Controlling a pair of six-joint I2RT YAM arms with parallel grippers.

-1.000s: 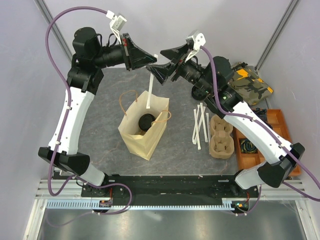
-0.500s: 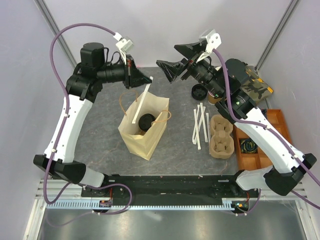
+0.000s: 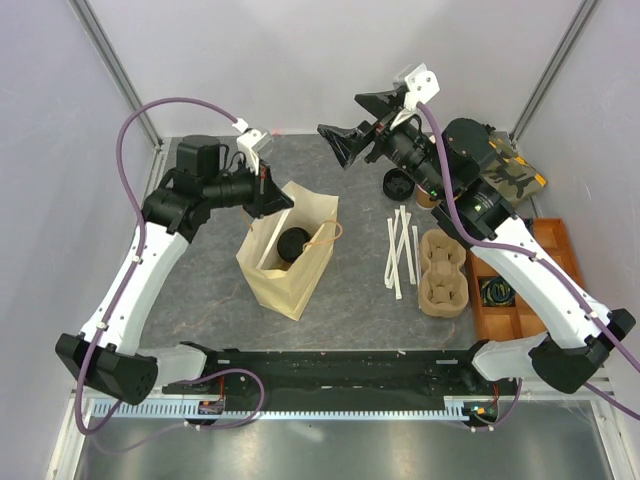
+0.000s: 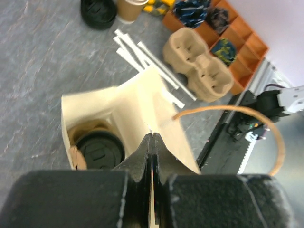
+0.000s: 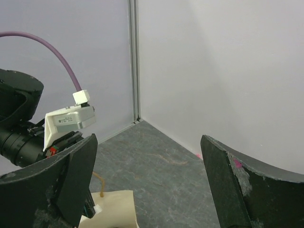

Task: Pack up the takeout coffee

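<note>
Grey desk (image 3: pixel 200 280), walled in pale panels, with a paper bag (image 3: pixel 285 285) standing open near the middle. The coffee cup (image 3: pixel 292 243) sits upright inside the bag, its black lid showing at the bottom, so the main part of the packing looks done.

The left end effector (image 3: pixel 278 198) hangs over the far rim of the bag with its jaws pressed fully together. It seems to pinch a thin white straw (image 3: pixel 270 238) that runs down into the bag beside the cup. The wrist view shows only a pale sliver between the jaws, so I cannot be sure.

The right end effector (image 3: pixel 340 113) is raised well clear beyond the bag, jaws spread wide and holding nothing.

To the right of the bag lie loose straws (image 3: pixel 402 250) and a pulp cup carrier (image 3: pixel 443 272), both outside it.

What seems left is letting the straw drop in and drawing the arm away. Closing the bag may also be wanted, though nothing here shows that.
</note>
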